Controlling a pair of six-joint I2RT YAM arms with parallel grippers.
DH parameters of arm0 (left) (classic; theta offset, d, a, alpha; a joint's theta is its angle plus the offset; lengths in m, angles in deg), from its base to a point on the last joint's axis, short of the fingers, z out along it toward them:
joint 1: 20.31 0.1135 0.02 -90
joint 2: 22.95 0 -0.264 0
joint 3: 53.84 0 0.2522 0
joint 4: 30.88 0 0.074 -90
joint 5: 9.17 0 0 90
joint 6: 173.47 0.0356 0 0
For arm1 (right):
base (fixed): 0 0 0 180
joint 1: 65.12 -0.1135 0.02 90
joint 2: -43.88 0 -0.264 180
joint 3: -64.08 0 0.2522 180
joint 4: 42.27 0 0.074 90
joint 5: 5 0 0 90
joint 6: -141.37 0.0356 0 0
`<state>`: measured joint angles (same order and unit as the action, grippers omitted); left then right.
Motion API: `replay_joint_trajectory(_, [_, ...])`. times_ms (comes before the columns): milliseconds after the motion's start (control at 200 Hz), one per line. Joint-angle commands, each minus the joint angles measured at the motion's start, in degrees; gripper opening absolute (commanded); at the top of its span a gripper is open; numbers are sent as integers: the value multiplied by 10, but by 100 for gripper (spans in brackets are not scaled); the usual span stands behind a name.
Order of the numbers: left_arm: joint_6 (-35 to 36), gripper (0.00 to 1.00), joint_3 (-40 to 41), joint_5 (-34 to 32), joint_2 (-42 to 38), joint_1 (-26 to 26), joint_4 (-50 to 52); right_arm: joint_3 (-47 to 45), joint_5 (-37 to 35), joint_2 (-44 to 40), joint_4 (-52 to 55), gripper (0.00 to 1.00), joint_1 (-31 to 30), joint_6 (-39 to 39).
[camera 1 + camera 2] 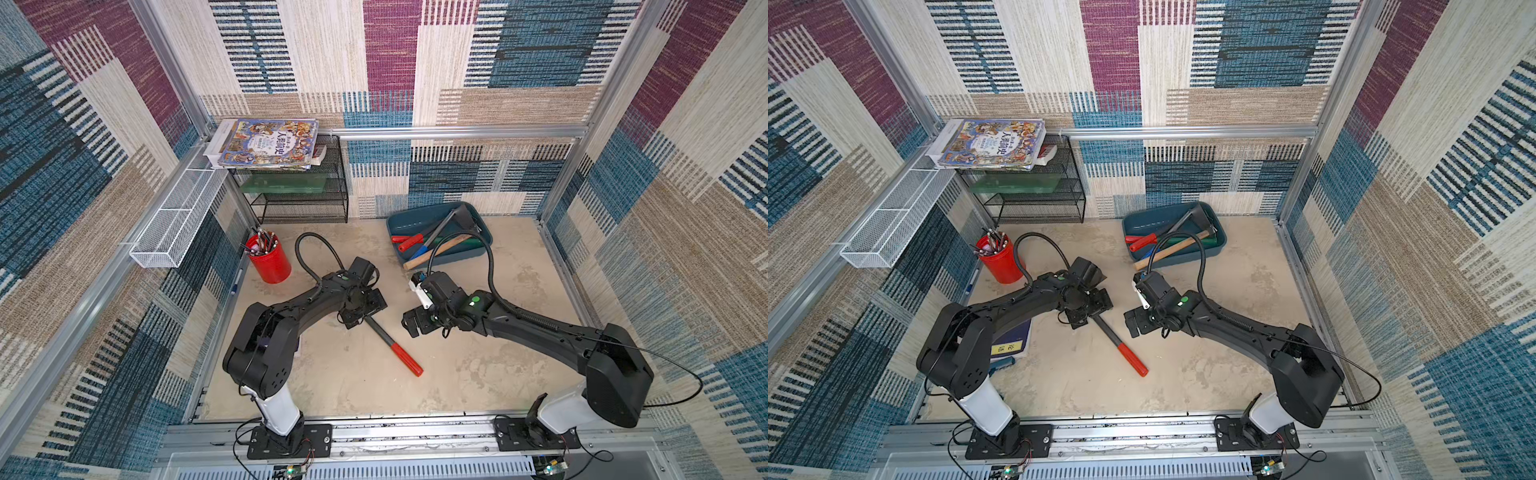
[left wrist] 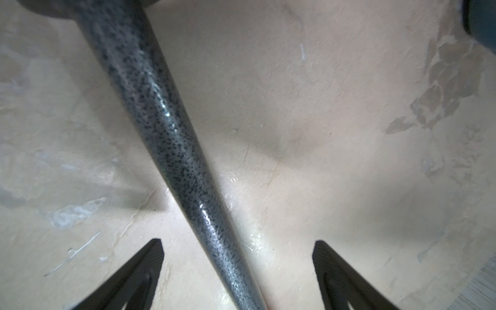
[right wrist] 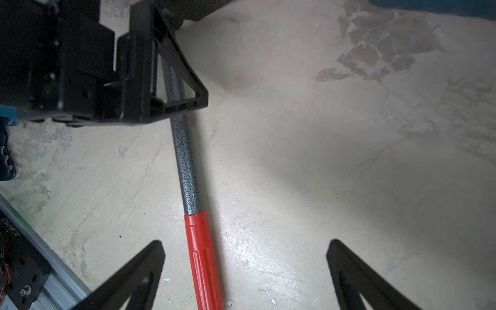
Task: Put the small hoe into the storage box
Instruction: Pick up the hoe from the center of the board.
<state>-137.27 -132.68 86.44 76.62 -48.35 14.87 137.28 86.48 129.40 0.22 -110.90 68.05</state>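
In both top views the small hoe lies flat near the middle of the bench, with its red grip toward the near edge. Its head is hidden beneath the left wrist. The left fingers are mostly hidden there too, over the far part of the shaft. The right fingers hang just beside the shaft on the side of the right edge, apart from it. The storage box stands by the far edge toward the right corner, well apart from the hoe. It holds other tools, partly hidden by the right arm's cable.

In the left wrist view the left fingers stand wide apart on either side of the speckled grey shaft. Bare bench shows in both gaps, and they grip nothing. The head is a dark blur, cut off by the frame.

In the right wrist view the right fingers are spread wide and empty. The red grip shows between them, clear of both. One left finger crosses in front of the shaft; its partner is out of sight.
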Motion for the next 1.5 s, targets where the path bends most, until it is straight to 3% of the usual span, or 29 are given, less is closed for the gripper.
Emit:
replay_joint_trajectory(0, [-13, 90, -3, -18, 6, 0, 15, -9, -5, -11, -33, 98, -1, 2])
replay_joint_trajectory(651, [-25, 79, -29, -22, 63, 0, 24, -45, -25, -49, -56, 100, -4, 17])
replay_joint_trajectory(1497, [5, 42, -62, -65, 111, 1, 86, -69, -64, -63, -58, 98, -7, 26])
